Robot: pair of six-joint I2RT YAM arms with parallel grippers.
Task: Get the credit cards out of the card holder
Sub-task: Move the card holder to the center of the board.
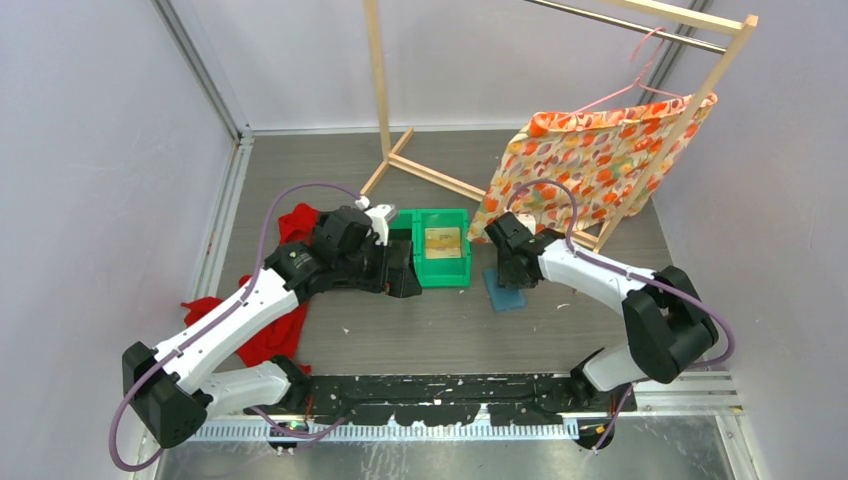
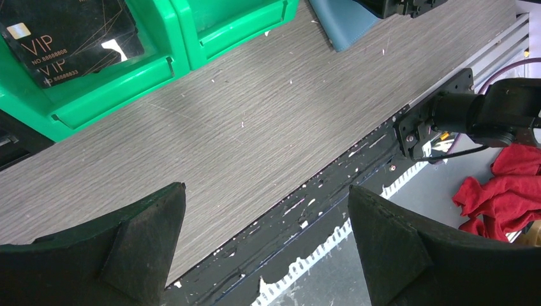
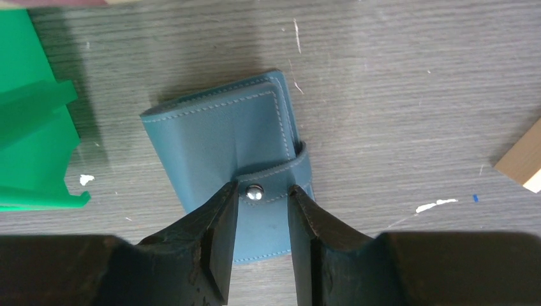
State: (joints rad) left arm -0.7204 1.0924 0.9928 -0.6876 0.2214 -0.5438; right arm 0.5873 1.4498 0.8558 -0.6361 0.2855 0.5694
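Observation:
The card holder, slate-blue and folded shut with its tab snapped, lies flat on the table just right of the green bin; it also shows in the top view and at the left wrist view's top edge. My right gripper is down over it, its two fingertips a narrow gap apart either side of the tab's snap. My left gripper hangs wide open over bare table, holding nothing. A dark card printed VIP lies in a green bin. No card shows at the holder itself.
The green bin sits between the two grippers, and the left wrist view shows two green bins side by side. A red cloth lies at the left. A wooden rack with a patterned cloth stands behind.

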